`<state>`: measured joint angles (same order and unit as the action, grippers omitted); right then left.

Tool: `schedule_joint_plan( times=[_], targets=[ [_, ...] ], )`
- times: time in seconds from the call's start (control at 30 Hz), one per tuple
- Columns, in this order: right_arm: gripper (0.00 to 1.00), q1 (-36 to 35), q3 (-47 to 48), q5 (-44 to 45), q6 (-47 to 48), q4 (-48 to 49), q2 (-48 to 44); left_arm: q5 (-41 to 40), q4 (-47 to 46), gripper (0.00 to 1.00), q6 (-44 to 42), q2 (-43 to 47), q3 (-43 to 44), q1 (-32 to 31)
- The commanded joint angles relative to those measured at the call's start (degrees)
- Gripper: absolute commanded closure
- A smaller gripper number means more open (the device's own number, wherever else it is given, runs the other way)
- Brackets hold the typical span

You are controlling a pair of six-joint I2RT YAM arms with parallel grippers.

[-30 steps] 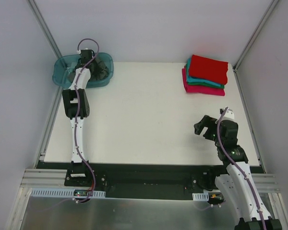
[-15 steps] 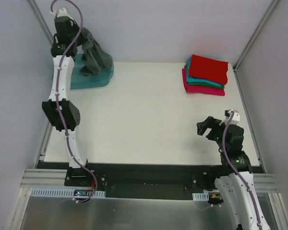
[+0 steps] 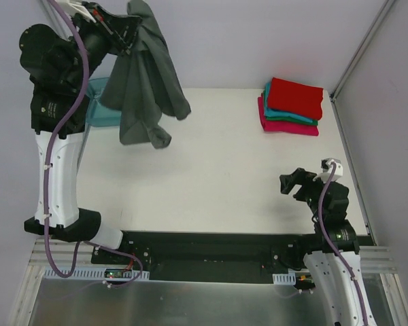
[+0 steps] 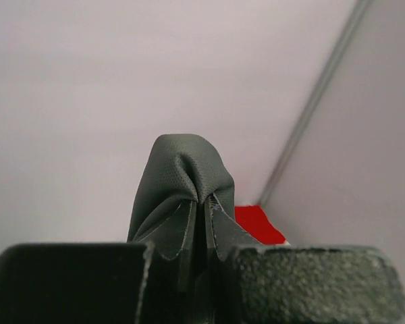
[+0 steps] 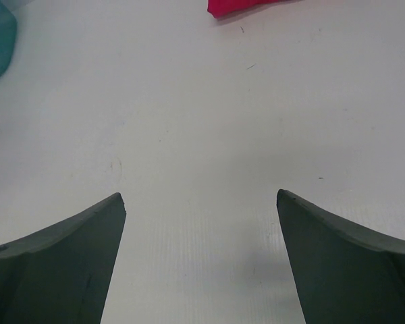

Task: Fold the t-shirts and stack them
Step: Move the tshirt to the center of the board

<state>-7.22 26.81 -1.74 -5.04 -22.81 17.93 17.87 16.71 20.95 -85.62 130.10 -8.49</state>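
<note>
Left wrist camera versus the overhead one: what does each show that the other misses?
Only the left wrist view shows, close up, the left gripper pinched shut on a bunched fold of cloth. Only the overhead view shows the white table, the right gripper, the teal t-shirt and pink t-shirt lower in the stack, and the held shirt's whole hanging length. Both show part of the teal tub, the dark grey t-shirt and the red t-shirt.
</note>
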Motion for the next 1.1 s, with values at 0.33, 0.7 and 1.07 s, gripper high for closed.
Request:
schedule_joint_plan(
  times=[0.33, 0.7, 1.07],
  targets=[
    [0.04, -0.2, 1.5, 3.3, -0.1, -0.2, -3.8, 15.6, -1.9, 1.00, -12.1, 7.7, -38.8, -18.9],
    [0.04, -0.2, 2.5, 2.4, -0.1, -1.5, -1.0, 8.1, 9.8, 0.14, -9.4, -26.5, -20.6, -28.9],
    [0.04, -0.3, 2.1, 0.8, -0.7, -1.5, 2.6, -25.8, 6.4, 0.01, 4.5, 10.5, -63.5, -28.9]
  ],
)
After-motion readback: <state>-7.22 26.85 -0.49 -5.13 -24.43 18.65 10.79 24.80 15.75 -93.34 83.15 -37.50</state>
